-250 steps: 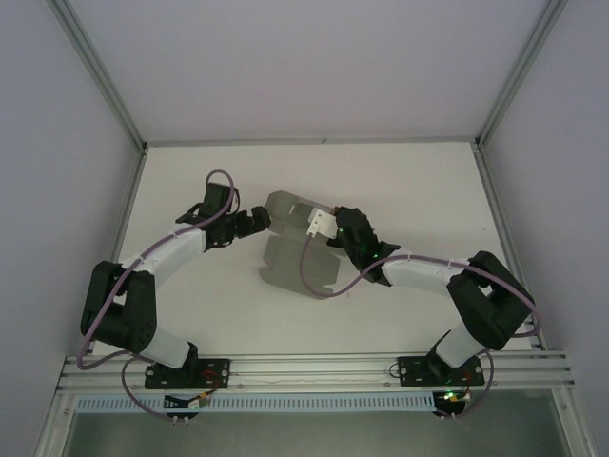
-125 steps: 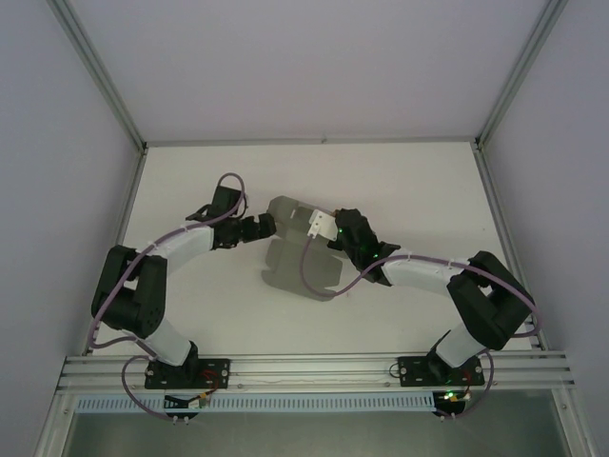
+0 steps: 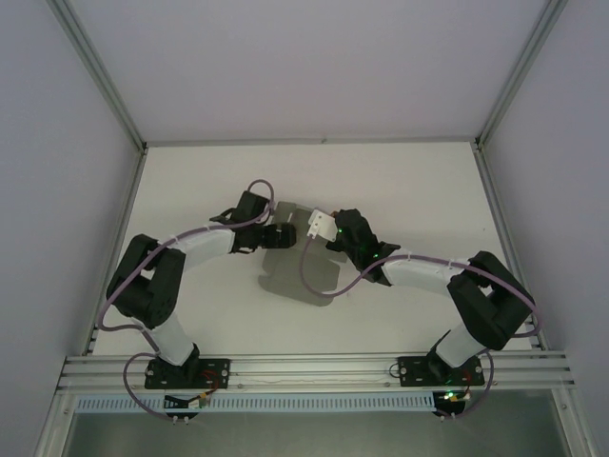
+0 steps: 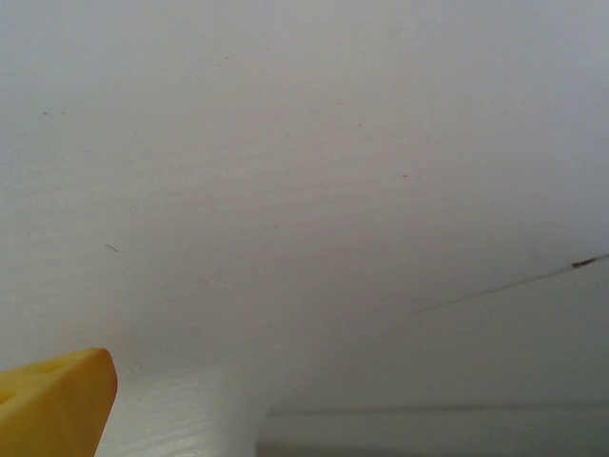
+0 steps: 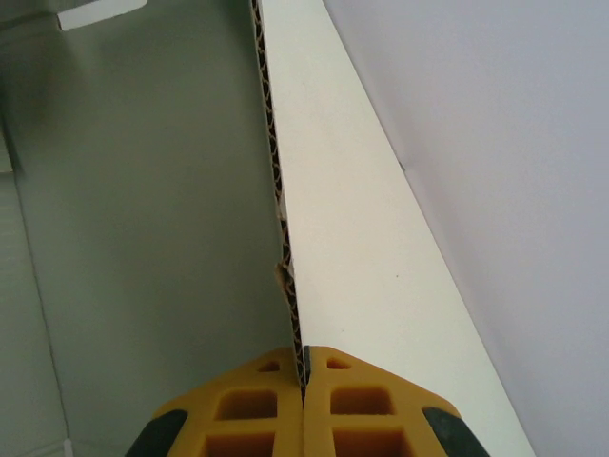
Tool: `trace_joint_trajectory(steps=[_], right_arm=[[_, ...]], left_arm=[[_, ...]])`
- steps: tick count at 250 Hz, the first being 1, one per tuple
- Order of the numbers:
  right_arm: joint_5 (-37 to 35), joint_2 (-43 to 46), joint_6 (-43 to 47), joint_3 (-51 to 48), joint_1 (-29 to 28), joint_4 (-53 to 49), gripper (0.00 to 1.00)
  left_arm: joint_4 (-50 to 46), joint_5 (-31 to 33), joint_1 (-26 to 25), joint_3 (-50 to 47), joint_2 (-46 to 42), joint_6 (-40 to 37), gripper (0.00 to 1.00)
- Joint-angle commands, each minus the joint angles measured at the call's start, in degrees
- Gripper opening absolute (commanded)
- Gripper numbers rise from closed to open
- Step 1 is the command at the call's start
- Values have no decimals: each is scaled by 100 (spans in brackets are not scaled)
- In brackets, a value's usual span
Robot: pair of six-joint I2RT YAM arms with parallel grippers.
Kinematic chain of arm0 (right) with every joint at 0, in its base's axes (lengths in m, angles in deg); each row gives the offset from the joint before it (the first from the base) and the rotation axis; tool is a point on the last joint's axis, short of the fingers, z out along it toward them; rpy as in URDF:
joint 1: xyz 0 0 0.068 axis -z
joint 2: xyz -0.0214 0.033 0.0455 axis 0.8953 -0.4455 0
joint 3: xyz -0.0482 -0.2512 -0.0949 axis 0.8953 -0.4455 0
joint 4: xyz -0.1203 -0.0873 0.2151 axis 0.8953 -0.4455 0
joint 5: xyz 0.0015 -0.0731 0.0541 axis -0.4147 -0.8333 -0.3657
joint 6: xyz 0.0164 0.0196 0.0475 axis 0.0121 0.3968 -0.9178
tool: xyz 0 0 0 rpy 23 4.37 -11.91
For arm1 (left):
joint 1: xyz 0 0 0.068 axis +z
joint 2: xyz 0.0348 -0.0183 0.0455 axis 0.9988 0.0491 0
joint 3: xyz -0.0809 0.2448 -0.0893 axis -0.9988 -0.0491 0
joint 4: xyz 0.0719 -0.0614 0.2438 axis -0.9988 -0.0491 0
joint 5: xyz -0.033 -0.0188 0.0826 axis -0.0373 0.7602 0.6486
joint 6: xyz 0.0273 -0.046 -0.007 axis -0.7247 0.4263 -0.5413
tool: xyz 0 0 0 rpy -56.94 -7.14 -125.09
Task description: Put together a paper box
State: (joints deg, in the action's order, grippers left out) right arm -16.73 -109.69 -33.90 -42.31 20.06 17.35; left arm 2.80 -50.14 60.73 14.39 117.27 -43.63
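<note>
— On the white table (image 3: 409,181), overhead view: what lies between the two arms?

— The paper box (image 3: 288,274), a sheet of plain grey card not yet closed into a box. It sits near the table's centre. Its lower part lies flat or nearly so, and its upper edge shows between the two grippers.

— And (a), the right gripper (image 3: 330,229)?

— It reaches in from the right and meets the sheet's upper right corner, with its own white camera mount just beside it. Right wrist view: the two yellow fingers (image 5: 371,400) are clamped on the card's edge, with only the card's thickness between them. The fluted core of the card runs straight up from the pinch, with the grey face to its left and the white table top to its right.

— And (b), the left gripper (image 3: 283,236)?

— It comes in from the left and lies over the sheet's upper left part, close to the right gripper, the two nearly tip to tip. Whether it touches the card cannot be told from above. Left wrist view: one yellow fingertip (image 4: 52,405) sits at the lower left corner against a pale, blurred surface. Only a single tip shows, but these fingers are spread wide apart.
</note>
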Motion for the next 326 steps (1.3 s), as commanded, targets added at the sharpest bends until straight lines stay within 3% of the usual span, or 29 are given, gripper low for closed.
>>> trace_joint_trajectory(steps=[1, 54, 145, 188, 254, 300, 326], right_arm=[[234, 252, -268, 143, -12, 160, 4], [214, 249, -225, 100, -12, 122, 4], [-261, -160, 733, 391, 4, 282, 4], [-618, -704, 1930, 591, 72, 1360, 3], [-446, -1376, 3554, 449, 73, 3151, 3], [-418, -1955, 4308, 270, 70, 4300, 5], [-403, -2245, 4509, 196, 75, 4791, 4]], left_arm=[[-316, 1044, -292, 176, 215, -222, 100], [-457, 1459, -413, 321, 423, -67, 100], [-272, 595, -383, 9, -1071, -173, 100], [-339, 372, -158, -197, -1797, -41, 100], [-504, 1118, 697, -283, -2274, 636, 100], [-239, 1102, 1511, -389, -1778, 915, 100], [162, 935, 1574, -356, -1297, 658, 100]])
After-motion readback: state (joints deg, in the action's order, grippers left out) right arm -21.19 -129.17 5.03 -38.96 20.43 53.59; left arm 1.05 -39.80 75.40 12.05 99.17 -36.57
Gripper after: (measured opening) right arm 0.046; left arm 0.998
